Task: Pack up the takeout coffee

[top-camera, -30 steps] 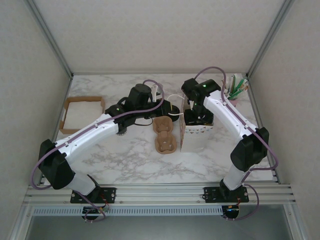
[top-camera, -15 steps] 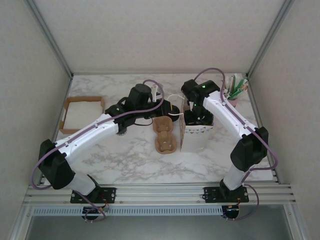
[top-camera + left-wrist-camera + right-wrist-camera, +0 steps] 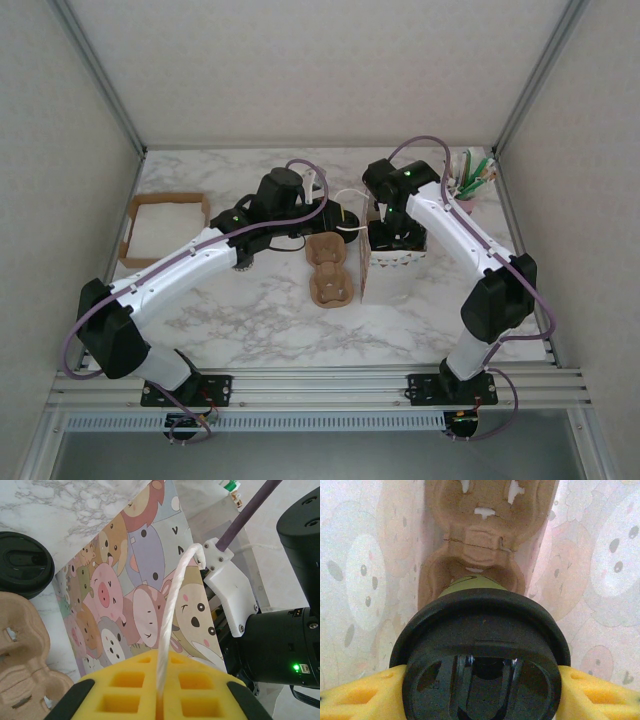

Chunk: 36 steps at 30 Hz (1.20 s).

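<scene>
Marble table. Left wrist view: left gripper pinches white rope handle of cartoon-animal bag. Right wrist view: right gripper clamps takeout coffee inside bag, cardboard carrier at 12 o'clock.

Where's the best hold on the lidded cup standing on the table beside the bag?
Probably pinch the cup across its lid rim, coming straight down: it stands upright, round lid facing up, while the carrier and bag crowd its sides.

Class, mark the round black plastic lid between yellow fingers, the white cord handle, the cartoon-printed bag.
Black lid (image 3: 480, 630): right wrist view, top face.
Cord handle (image 3: 170, 615): left wrist view, mid-strand.
Bag (image 3: 135, 595): left wrist view, printed side.
</scene>
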Each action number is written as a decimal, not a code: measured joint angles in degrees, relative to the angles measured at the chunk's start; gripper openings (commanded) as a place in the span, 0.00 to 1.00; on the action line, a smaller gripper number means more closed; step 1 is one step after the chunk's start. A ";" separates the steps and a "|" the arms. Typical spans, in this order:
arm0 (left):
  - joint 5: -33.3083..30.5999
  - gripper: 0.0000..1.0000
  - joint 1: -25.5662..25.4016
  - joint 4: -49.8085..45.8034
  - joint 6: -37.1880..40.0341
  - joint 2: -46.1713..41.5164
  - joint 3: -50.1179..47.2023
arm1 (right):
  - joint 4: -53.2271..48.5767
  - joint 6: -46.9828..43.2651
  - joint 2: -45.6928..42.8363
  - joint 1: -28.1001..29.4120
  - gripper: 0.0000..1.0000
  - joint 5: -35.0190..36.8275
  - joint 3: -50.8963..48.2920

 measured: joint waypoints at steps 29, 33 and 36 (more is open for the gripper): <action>-0.17 0.09 0.04 -0.11 0.00 0.00 0.00 | 5.42 -0.02 0.02 0.00 0.65 0.00 -4.04; -0.20 0.09 0.04 -0.13 0.00 0.00 0.00 | 5.42 -0.04 0.02 0.00 0.65 0.00 -4.04; -0.20 0.09 0.04 -0.13 0.00 0.00 0.00 | 5.42 -0.02 0.02 0.00 0.65 0.00 -4.04</action>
